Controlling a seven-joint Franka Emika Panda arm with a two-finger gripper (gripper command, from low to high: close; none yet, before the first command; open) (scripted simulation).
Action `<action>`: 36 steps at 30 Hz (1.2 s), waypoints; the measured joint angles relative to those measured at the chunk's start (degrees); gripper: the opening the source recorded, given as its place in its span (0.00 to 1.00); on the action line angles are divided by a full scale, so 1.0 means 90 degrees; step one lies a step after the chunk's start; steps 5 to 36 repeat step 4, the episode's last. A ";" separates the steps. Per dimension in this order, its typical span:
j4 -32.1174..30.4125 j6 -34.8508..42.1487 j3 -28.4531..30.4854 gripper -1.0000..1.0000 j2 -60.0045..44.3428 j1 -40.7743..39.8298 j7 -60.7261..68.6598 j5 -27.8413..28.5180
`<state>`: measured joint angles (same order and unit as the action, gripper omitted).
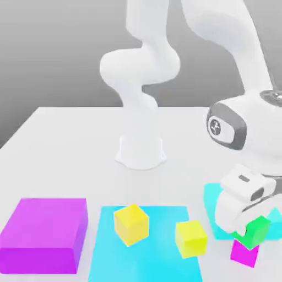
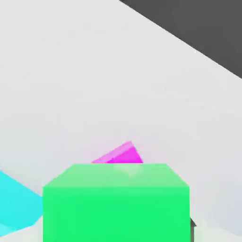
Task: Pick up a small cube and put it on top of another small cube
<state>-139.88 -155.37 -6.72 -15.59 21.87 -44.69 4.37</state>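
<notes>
I see my gripper (image 1: 246, 228) clamped on the small green cube (image 1: 254, 230), holding it directly over and apparently touching the small magenta cube (image 1: 244, 253) at the exterior view's right of the white desk (image 1: 66, 148), no readable writing anywhere.

The small green cube (image 1: 254, 230) is plain and bright, tilted a little, at the exterior view's lower right. It sits directly above the small magenta-pink cube (image 1: 244, 253), their faces touching or very nearly so; which, I cannot tell. The pink cube rests flat on the white bench (image 1: 66, 154), turned slightly askew from the green one. From the hand view the green cube (image 2: 116, 203) looms close with a flat face forward, and a corner of the pink cube (image 2: 120, 156) peeks out beyond it.
</notes>
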 joint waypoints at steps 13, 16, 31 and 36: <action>-0.0005 -0.0016 0.0012 1.00 -0.0015 0.0024 -0.0007 -0.0004; -0.0005 -0.0016 0.0012 1.00 -0.0015 0.0024 -0.0007 -0.0004; -0.0005 -0.0016 0.0012 1.00 -0.0015 0.0024 -0.0007 -0.0004; -0.0005 -0.0016 0.0012 1.00 -0.0015 0.0024 -0.0007 -0.0004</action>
